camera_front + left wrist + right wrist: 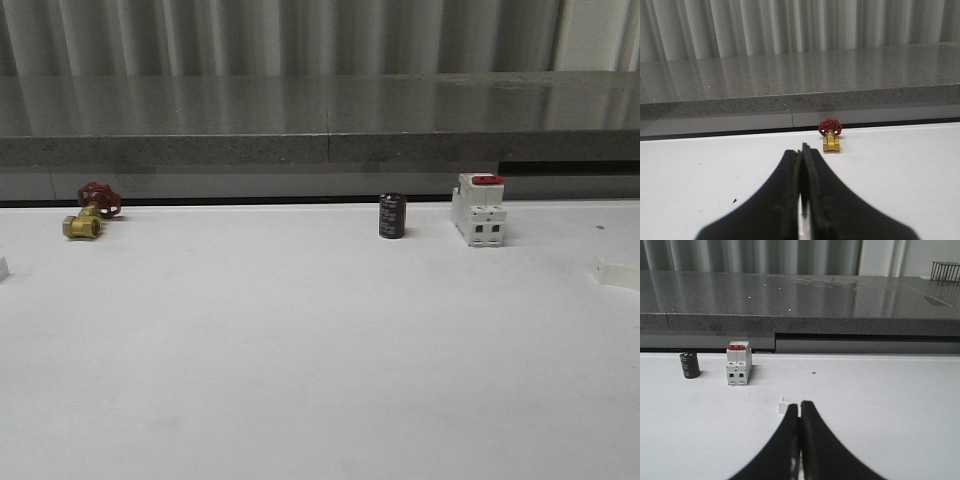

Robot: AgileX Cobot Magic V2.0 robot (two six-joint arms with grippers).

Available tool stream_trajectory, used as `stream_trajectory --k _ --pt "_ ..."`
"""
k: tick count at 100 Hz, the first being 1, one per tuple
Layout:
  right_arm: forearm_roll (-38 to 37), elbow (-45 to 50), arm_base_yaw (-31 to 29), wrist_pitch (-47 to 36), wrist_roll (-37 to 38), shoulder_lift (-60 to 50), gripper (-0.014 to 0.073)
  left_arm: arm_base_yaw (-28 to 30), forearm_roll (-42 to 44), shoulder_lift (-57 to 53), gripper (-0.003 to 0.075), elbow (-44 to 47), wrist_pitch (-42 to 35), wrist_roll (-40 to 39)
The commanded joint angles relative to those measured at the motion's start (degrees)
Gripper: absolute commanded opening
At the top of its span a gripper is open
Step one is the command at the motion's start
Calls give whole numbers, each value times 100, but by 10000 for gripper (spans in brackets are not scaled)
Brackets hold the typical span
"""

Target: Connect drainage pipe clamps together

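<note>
Left claw (803, 150), right claw (800, 405) — both closed, empty

Front camera and low wrist cameras all face the back ledge (320, 140).

Brass valve (84, 222), black capacitor (392, 216), white breaker (479, 209).

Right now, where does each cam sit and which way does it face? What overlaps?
Front: looks forward over the white table toward the grey ledge; sees valve, capacitor, breaker; no robot parts pointed out.
Left wrist: low over the table, facing the ledge; left gripper shut at the frame's foot, valve ahead.
Right wrist: low, facing the ledge; right gripper shut, breaker and capacitor ahead.
Shared: front and left wrist share the valve; front and right wrist share breaker and capacitor.
</note>
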Motion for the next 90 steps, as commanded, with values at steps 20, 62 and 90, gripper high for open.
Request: stream_trajectory --k 20,62,90 --pt "3 -91 -33 -418 -42 -110 -66 -6 0 -160 -21 249 -489 1" --pt "3 -91 -33 -418 -42 -110 -66 -6 0 -160 -21 249 -526 1" --pt "3 -91 -33 -418 -42 -110 -66 -6 0 -143 -21 -375 652 1"
